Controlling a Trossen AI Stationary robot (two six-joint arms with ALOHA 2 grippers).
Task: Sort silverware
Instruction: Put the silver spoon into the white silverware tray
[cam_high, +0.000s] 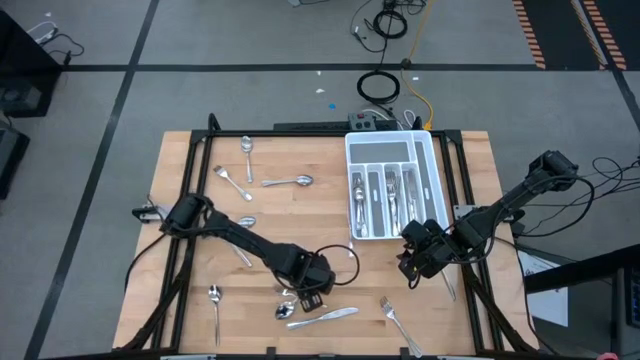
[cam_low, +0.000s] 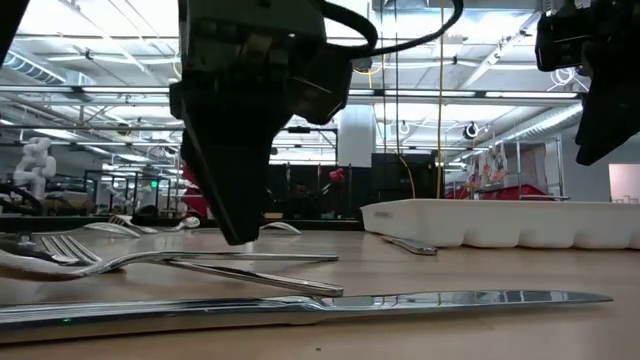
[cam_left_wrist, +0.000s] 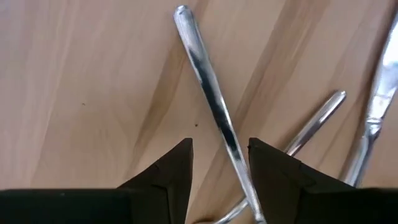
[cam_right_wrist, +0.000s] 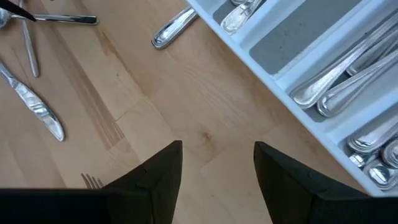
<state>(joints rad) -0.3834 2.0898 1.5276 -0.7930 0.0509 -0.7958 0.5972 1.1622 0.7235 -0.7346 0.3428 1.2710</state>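
Steel cutlery is split: part already sits in the white compartmented plastic tray (cam_high: 432, 150) at the back right of the wooden table (cam_high: 190, 170), the rest lies loose. Loose shiny forks and spoons (cam_high: 288, 183) are scattered back left, more along the front edge, including a long flat silver knife (cam_low: 420, 299).

Left gripper (cam_high: 311, 297) is low over the front-centre cluster, fingers (cam_left_wrist: 171, 168) parted narrowly, straddling a slim silver handle (cam_left_wrist: 208, 93) that runs diagonally between them. Nothing gripped yet, as far as I can see.

Step in hand, my read: pick this piece. Handle lies closer to one finger and skewed, so rotate the wrist to square up and centre before closing. A second handle (cam_left_wrist: 317, 121) crosses nearby; go straight down to avoid dragging it. Thin metal on wood, so the pads need to reach the table surface.

Right gripper (cam_high: 412, 262) hovers beside the tray's near end, open, empty.
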